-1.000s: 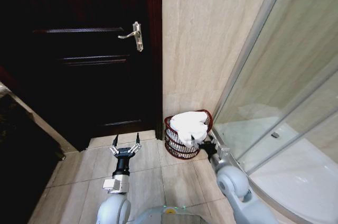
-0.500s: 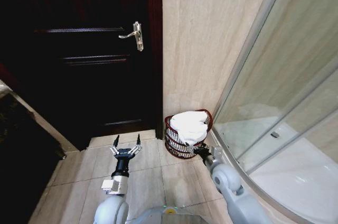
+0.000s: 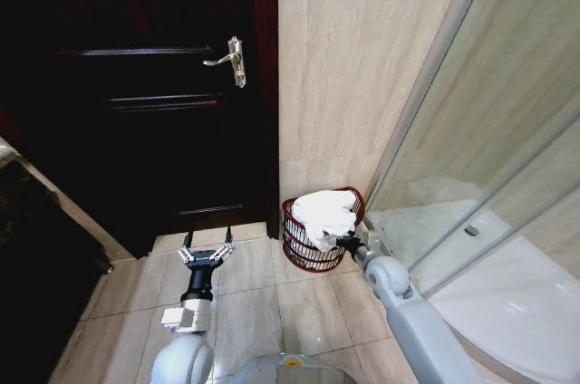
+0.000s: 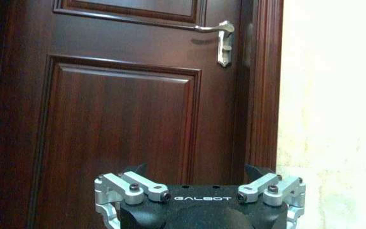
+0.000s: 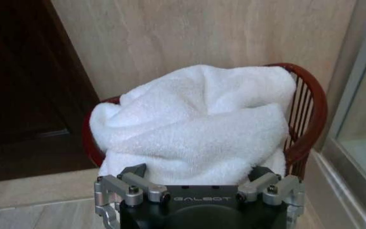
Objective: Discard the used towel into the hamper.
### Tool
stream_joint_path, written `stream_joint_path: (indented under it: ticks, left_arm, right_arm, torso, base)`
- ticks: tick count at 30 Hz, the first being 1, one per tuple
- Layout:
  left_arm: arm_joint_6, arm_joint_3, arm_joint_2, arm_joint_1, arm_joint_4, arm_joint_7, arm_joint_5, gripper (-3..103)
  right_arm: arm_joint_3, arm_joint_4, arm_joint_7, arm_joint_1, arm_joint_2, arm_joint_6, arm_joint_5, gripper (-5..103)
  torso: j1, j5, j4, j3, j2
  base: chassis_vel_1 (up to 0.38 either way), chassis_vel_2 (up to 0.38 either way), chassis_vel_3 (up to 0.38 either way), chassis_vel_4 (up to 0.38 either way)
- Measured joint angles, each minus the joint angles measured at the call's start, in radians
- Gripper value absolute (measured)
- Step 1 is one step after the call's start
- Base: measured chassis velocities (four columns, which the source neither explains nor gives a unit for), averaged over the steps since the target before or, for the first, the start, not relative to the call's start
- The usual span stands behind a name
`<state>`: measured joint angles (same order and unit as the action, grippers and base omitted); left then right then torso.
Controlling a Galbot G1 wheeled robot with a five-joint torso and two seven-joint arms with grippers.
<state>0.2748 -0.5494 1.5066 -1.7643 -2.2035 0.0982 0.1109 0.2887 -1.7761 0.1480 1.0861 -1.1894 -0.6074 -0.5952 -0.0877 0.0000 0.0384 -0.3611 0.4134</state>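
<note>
Head view: a white towel (image 3: pixel 323 214) sits heaped in the dark red-brown wire-mesh hamper (image 3: pixel 304 253), which stands on the tiled floor (image 3: pixel 272 302) against the beige wall (image 3: pixel 353 67), between the dark wooden door (image 3: pixel 145 103) at its 9 o'clock and the glass shower screen (image 3: pixel 489 158) at its 3 o'clock. The right gripper (image 3: pixel 344 241) hangs at the hamper's near rim, at about 5 o'clock of the towel heap, just beside a fold that drapes over the edge; its fingers are spread, not pinching cloth. The left gripper (image 3: pixel 205 253) hovers over the floor well apart, at the hamper's 9 o'clock, fingers spread wide and holding nothing, pointed at the door.

Right wrist view: the towel (image 5: pixel 199 124) bulges above the hamper rim (image 5: pixel 310 109) and spills over its near side, directly ahead of the gripper.

Risk, as judged: the towel is piled high rather than sunk in. If cloth snags on a finger as the arm draws away, the heap could be dragged out, or the light basket tipped.
</note>
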Motion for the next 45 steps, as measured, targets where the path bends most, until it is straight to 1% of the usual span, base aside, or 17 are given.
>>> stream_joint_path:
  ticks: [11,16,18,22,27,31,39,41,43,45]
  left_arm:
    - [0.003,-0.003,0.014,0.008,0.019,0.000,-0.001,100]
    - [0.003,-0.003,0.018,0.016,0.031,0.000,-0.002,100]
    - [0.003,-0.005,0.021,0.019,0.037,0.000,-0.002,100]
    - [0.003,-0.007,0.024,0.021,0.043,0.000,-0.003,100]
    - [0.006,-0.014,0.030,0.029,0.058,0.001,-0.002,100]
    - [0.009,-0.016,0.030,0.030,0.060,0.002,-0.001,100]
    - [0.018,-0.015,0.030,0.033,0.064,0.002,0.000,100]
    - [0.020,-0.012,0.031,0.034,0.064,0.002,0.000,100]
    - [0.020,-0.011,0.031,0.034,0.064,0.002,0.000,100]
    - [0.021,-0.009,0.032,0.036,0.064,0.002,0.001,100]
  right_arm:
    - [-0.035,0.094,-0.015,-0.114,-0.002,-0.007,-0.029,100]
    - [-0.060,0.165,-0.025,-0.182,-0.016,-0.005,-0.035,100]
    - [-0.080,0.207,-0.027,-0.241,-0.028,-0.003,-0.037,100]
    - [-0.098,0.237,-0.027,-0.282,-0.037,-0.002,-0.038,100]
    - [-0.158,0.344,-0.005,-0.396,-0.075,-0.016,-0.070,100]
    - [-0.179,0.380,0.008,-0.421,-0.092,-0.031,-0.084,100]
    - [-0.200,0.419,0.043,-0.412,-0.119,-0.057,-0.130,100]
    - [-0.199,0.451,0.064,-0.424,-0.138,-0.064,-0.161,100]
    - [-0.198,0.456,0.068,-0.427,-0.141,-0.066,-0.167,100]
    - [-0.193,0.484,0.103,-0.448,-0.167,-0.083,-0.222,100]
  torso:
    - [0.000,-0.0001,0.0000,0.000,0.000]
    - [0.000,0.0000,-0.0001,0.000,0.000]
    - [0.000,-0.0001,-0.0001,0.000,0.000]
    - [0.000,-0.0001,0.0000,0.000,0.000]
    - [0.000,-0.0001,0.0000,0.000,0.000]
    - [0.000,-0.0001,0.0000,0.000,0.000]
    - [0.000,-0.0002,-0.0002,0.000,0.000]
    - [0.000,-0.0002,-0.0002,0.000,0.000]
    - [0.000,-0.0002,-0.0002,0.000,0.000]
    - [0.000,-0.0003,-0.0002,0.000,0.000]
  base:
    - [0.000,0.000,0.000,0.000]
    - [0.000,0.000,0.000,0.000]
    - [0.000,0.000,0.000,0.000]
    - [0.000,0.000,0.000,0.000]
    - [0.000,0.000,0.000,0.000]
    - [0.000,0.000,0.000,0.000]
    - [0.000,0.000,0.000,0.000]
    - [0.000,0.000,0.000,0.000]
    - [0.000,0.000,0.000,0.000]
    - [0.000,0.000,0.000,0.000]
